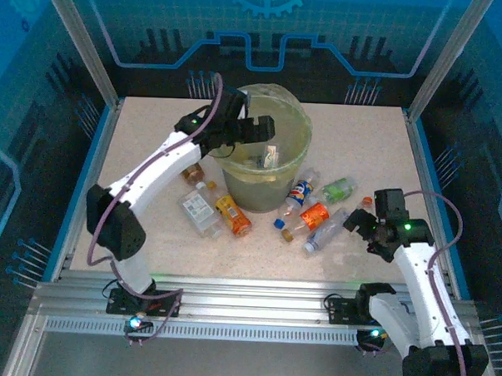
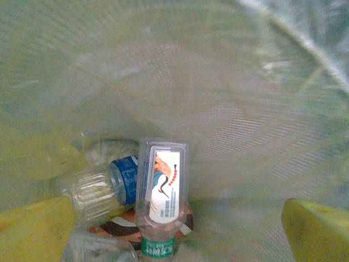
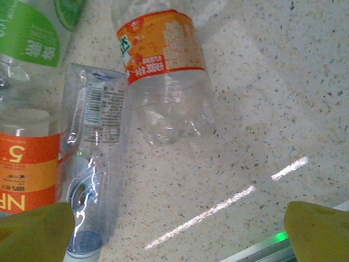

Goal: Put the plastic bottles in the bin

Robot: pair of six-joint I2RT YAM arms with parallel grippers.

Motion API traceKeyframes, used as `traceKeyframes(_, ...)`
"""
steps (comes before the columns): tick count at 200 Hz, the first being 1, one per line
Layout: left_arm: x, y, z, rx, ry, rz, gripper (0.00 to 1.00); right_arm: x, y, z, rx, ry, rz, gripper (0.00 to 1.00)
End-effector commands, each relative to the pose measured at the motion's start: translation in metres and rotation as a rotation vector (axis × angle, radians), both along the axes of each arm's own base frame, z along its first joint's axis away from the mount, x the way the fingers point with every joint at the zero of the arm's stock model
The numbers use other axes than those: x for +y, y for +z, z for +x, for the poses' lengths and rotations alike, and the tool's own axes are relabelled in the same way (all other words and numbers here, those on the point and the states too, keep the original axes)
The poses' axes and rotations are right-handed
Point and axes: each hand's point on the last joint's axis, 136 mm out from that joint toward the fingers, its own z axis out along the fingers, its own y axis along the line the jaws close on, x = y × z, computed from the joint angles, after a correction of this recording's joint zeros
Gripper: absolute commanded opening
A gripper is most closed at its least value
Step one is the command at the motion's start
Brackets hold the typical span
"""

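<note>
The yellow-green bin stands at the table's middle back. My left gripper hangs open over its mouth, with nothing between the yellow fingers. Below it in the bin lie a clear bottle with a white label and a blue-labelled bottle. More plastic bottles lie on the table in front of the bin: a clear one, an orange one, a brown one, a blue-red one, a green-labelled one. My right gripper is open just right of an orange-labelled bottle and a flattened clear bottle.
Caps sit on some of the bottles. The speckled table is fenced by blue panels and metal posts. An aluminium rail runs along the near edge.
</note>
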Motion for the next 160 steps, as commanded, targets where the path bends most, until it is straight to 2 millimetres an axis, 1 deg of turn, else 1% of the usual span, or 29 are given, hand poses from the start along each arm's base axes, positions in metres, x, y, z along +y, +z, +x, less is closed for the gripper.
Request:
traceKeyframes(1, 0.005, 0.043, -0.017, -0.101, -0.009, -0.055, 0.99, 0.002, -0.006, 0.004, -0.007, 0.021, 0.042, 1.0)
traceKeyframes(32, 0.016, 0.072, -0.038, -0.18, -0.01, -0.117, 0.99, -0.003, -0.014, 0.007, 0.015, 0.025, 0.051, 1.0)
traceKeyframes(46, 0.02, 0.08, -0.047, -0.209, -0.007, -0.146, 0.99, -0.005, -0.017, 0.01, 0.024, 0.038, 0.047, 1.0)
traceKeyframes(63, 0.027, 0.084, -0.057, -0.235, 0.002, -0.17, 0.99, -0.008, -0.019, 0.014, 0.039, 0.067, 0.03, 1.0)
traceKeyframes(81, 0.034, 0.083, -0.066, -0.252, 0.016, -0.183, 0.99, -0.013, -0.02, 0.019, 0.058, 0.092, 0.009, 1.0)
traceKeyframes(94, 0.039, 0.079, -0.071, -0.257, 0.024, -0.182, 0.99, -0.015, -0.022, 0.024, 0.069, 0.1, 0.007, 0.98)
traceKeyframes(137, 0.053, 0.065, -0.082, -0.255, 0.052, -0.155, 0.99, -0.023, -0.028, 0.038, 0.117, 0.115, -0.011, 0.88)
traceKeyframes(160, 0.06, 0.059, -0.085, -0.248, 0.068, -0.139, 0.99, -0.024, -0.033, 0.045, 0.126, 0.124, -0.007, 0.85)
